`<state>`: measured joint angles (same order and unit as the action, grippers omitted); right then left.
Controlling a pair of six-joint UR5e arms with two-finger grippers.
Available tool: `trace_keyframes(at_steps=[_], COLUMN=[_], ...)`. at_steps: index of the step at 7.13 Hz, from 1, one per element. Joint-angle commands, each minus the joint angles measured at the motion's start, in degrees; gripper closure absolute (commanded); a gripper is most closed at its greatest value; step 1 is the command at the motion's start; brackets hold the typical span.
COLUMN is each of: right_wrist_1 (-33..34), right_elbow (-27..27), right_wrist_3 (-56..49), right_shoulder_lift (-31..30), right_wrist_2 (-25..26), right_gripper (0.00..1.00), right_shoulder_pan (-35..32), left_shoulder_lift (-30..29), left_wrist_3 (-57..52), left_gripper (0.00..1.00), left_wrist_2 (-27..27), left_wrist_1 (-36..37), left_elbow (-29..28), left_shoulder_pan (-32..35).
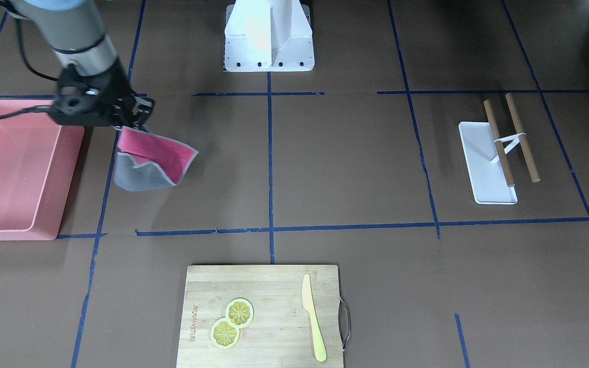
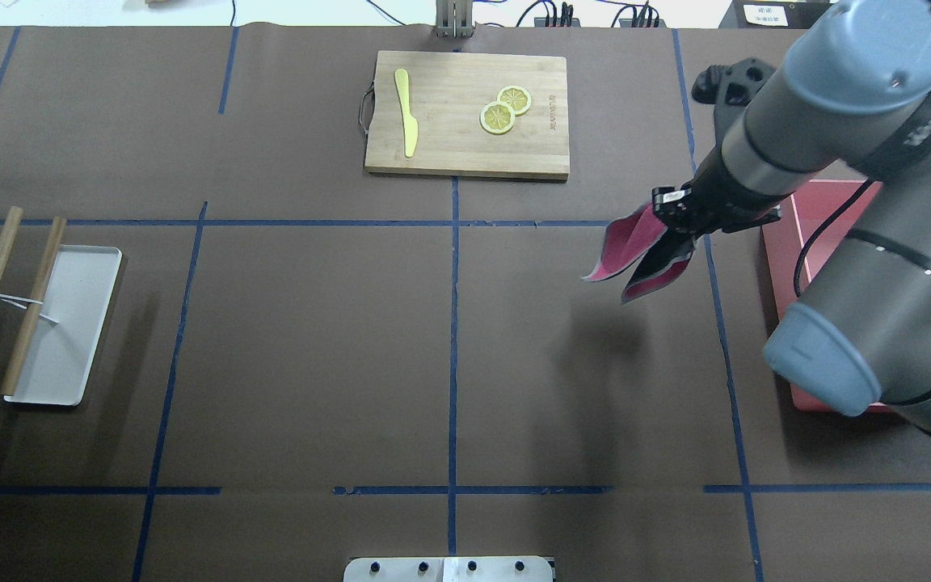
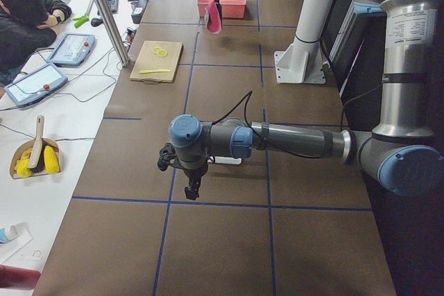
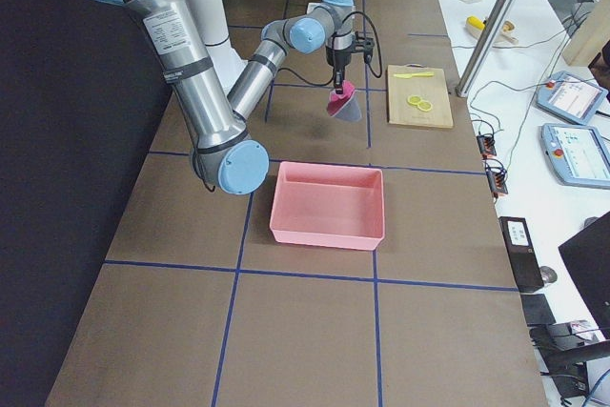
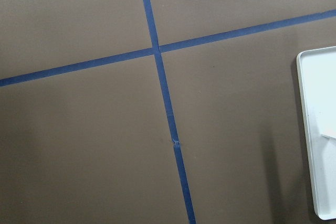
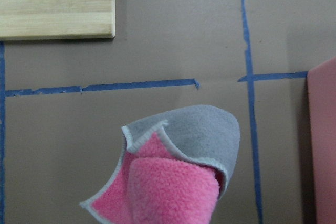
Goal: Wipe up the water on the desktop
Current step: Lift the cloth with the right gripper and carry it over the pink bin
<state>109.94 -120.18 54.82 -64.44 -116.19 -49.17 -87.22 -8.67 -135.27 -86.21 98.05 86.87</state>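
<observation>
The desktop [image 2: 312, 347] is a matte brown tabletop crossed by blue tape lines; I make out no water on it. My right gripper [image 1: 132, 121] is shut on a pink-and-grey cloth [image 1: 154, 161], which hangs folded in the air above the desktop just beside the pink bin. The gripper [image 2: 680, 212] and the cloth [image 2: 643, 255] also show in the overhead view, and the cloth fills the lower right wrist view [image 6: 173, 182]. My left gripper [image 3: 193, 188] shows only in the exterior left view, low over the desktop; I cannot tell whether it is open or shut.
A pink bin [image 1: 13, 168] stands under the right arm. A bamboo cutting board [image 1: 274, 286] carries two lemon slices and a yellow knife. A white tray [image 1: 478, 153] with two wooden sticks lies on the robot's left. The robot's base [image 1: 269, 36] stands mid-table.
</observation>
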Motion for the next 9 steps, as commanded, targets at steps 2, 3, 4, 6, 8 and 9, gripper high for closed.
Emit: trace_keyframes(at_steps=[2,3,4,6,8,9], right_wrist_1=[6.43,5.91,5.9,5.9,5.9,5.9], right_elbow=[-4.01,-4.1,-4.01,-3.75,-2.35,-2.08], right_wrist_3=[-23.81,-32.32,-39.72,-45.14,-45.07,-44.63], right_shoulder_lift=[-7.59,-12.77,-16.99,-21.51,-21.43,-21.61], right_wrist_2=[-6.3,-8.85,-10.36,-13.09,-13.01,-12.92], right_gripper=[1.0,1.0,1.0,1.0,0.29,0.0], right_shoulder_pan=[-13.27,-18.11,-22.16,-26.15,-26.07,-26.07], left_shoulder_lift=[-0.32,-0.49,-0.49,-0.58,-0.58,-0.58], left_wrist_3=[-0.03,-0.03,-0.03,-0.03,-0.03,-0.03], left_gripper=[0.0,0.0,0.0,0.0,0.0,0.0], left_wrist_2=[-0.08,-0.08,-0.17,-0.08,-0.17,-0.08], left_wrist_1=[0.25,0.34,0.34,0.34,0.42,0.34], left_elbow=[0.03,0.03,0.03,0.29,0.38,0.38], left_shoulder_pan=[0.05,0.05,0.05,0.05,0.05,-0.04])
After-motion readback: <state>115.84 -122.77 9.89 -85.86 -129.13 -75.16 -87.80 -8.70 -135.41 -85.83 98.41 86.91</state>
